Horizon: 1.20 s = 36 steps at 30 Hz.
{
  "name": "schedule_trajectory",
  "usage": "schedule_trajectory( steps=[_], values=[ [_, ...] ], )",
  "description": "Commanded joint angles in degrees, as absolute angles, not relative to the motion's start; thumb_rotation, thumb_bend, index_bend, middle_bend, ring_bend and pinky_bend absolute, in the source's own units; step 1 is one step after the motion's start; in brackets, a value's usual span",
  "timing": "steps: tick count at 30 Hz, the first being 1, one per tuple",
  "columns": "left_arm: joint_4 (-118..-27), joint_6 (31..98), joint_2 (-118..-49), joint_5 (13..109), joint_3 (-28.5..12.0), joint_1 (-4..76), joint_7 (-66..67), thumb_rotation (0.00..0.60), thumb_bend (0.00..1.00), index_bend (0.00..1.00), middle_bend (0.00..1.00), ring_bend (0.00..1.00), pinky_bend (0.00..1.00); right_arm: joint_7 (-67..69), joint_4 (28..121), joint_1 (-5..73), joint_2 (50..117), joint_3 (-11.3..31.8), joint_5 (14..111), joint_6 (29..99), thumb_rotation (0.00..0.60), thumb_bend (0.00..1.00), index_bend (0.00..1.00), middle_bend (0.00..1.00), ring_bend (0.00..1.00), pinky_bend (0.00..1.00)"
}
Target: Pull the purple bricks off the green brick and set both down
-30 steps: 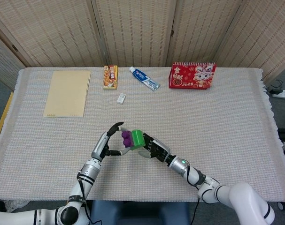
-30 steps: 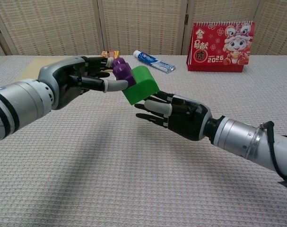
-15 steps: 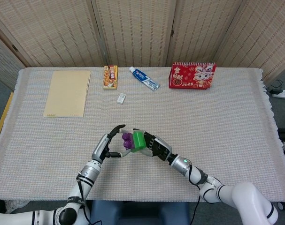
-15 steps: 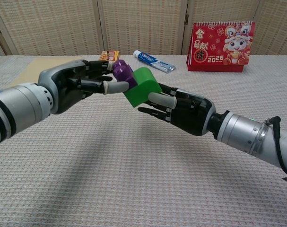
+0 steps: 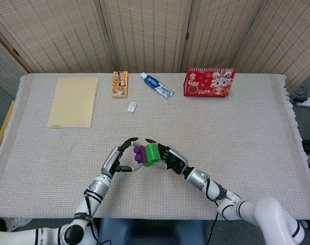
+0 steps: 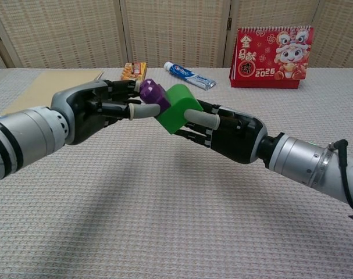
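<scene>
A green brick [image 6: 177, 108] [image 5: 152, 153] with purple bricks [image 6: 153, 93] [image 5: 139, 154] stuck to its left face is held above the table in front of me. My left hand [image 6: 100, 107] [image 5: 116, 159] pinches the purple bricks between thumb and fingers. My right hand [image 6: 225, 133] [image 5: 170, 159] grips the green brick from the other side, thumb on its near side and fingers behind it. The purple and green bricks are still joined.
Along the far edge lie a tan notebook [image 5: 73, 101], a snack packet [image 5: 120, 83], a toothpaste tube [image 5: 157, 86] and a red desk calendar [image 5: 209, 82]. A small white object [image 5: 132, 106] sits mid-table. The woven tablecloth [image 5: 246, 132] covers the table.
My right hand has moved up from under the green brick and closed its fingers around it. The brick stack shifted slightly; my left hand kept its pinch on the purple bricks.
</scene>
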State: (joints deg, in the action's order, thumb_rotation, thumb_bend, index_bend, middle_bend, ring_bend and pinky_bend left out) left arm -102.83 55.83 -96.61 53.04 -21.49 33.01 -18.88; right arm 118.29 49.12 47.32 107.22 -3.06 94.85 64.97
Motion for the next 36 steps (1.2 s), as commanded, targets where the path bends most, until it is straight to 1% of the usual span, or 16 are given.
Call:
schedule_trajectory(
  steps=[1,6,11,13,18,23,27,29,32,36],
  values=[
    [-102.62,55.72,-96.56,53.03,-21.66,33.05,-19.21,0.6,0.61,0.72,0.16,0.0,0.0,117.42,49.69,47.3,107.0,-2.68,94.28,64.34,0.6,0.38,0.52,0.0,0.04,0.0],
    [-102.29,55.45,-96.32,53.15,-21.86,33.19,-19.59,0.6,0.61,0.73,0.16,0.0,0.0,116.66,50.27,47.26,106.91,-2.58,93.84,63.34,0.6,0.38,0.62,0.01,0.05,0.0],
    [-102.21,56.25,-96.16,53.88,-22.68,33.33,-19.8,0.6,0.61,0.72,0.16,0.0,0.0,115.53,49.95,46.99,107.13,-2.66,93.51,62.49,0.6,0.38,0.74,0.09,0.1,0.0],
    [-102.66,56.46,-95.71,54.13,-23.24,33.41,-19.86,0.6,0.61,0.72,0.16,0.0,0.0,115.6,49.86,46.88,107.04,-2.98,93.7,62.31,0.6,0.38,0.78,0.1,0.11,0.0],
    [-104.3,57.76,-94.09,54.81,-24.75,33.11,-20.13,0.6,0.61,0.72,0.16,0.0,0.0,115.92,49.34,45.92,106.65,-4.3,94.35,62.63,0.6,0.38,0.79,0.11,0.12,0.0],
    [-106.01,58.3,-91.67,55.36,-24.66,31.92,-20.87,0.6,0.61,0.72,0.17,0.0,0.0,114.55,49.63,45.67,105.02,-3.69,94.4,63.99,0.6,0.38,0.8,0.12,0.12,0.0],
    [-106.35,57.98,-88.96,57.45,-24.15,30.82,-22.0,0.6,0.61,0.7,0.17,0.0,0.0,106.5,51.81,45.64,101.78,-4.45,95.26,63.86,0.6,0.38,0.8,0.13,0.12,0.0],
    [-105.92,57.75,-87.24,58.7,-23.8,30.17,-22.65,0.6,0.61,0.68,0.17,0.0,0.0,100.02,54.22,45.4,98.88,-4.25,95.02,63.88,0.6,0.38,0.8,0.13,0.12,0.0],
    [-104.04,57.19,-85.21,60.74,-22.18,29.29,-22.96,0.6,0.61,0.67,0.17,0.0,0.0,88.99,60.27,44.78,93.57,-3.22,93.2,63.1,0.6,0.38,0.8,0.14,0.12,0.0],
    [-100.41,55.34,-83.06,64.13,-19.02,28.44,-23.88,0.6,0.61,0.63,0.17,0.0,0.0,74.78,71.6,44.12,85.28,-2.67,89.28,58.98,0.6,0.38,0.82,0.17,0.12,0.0]
  ],
)
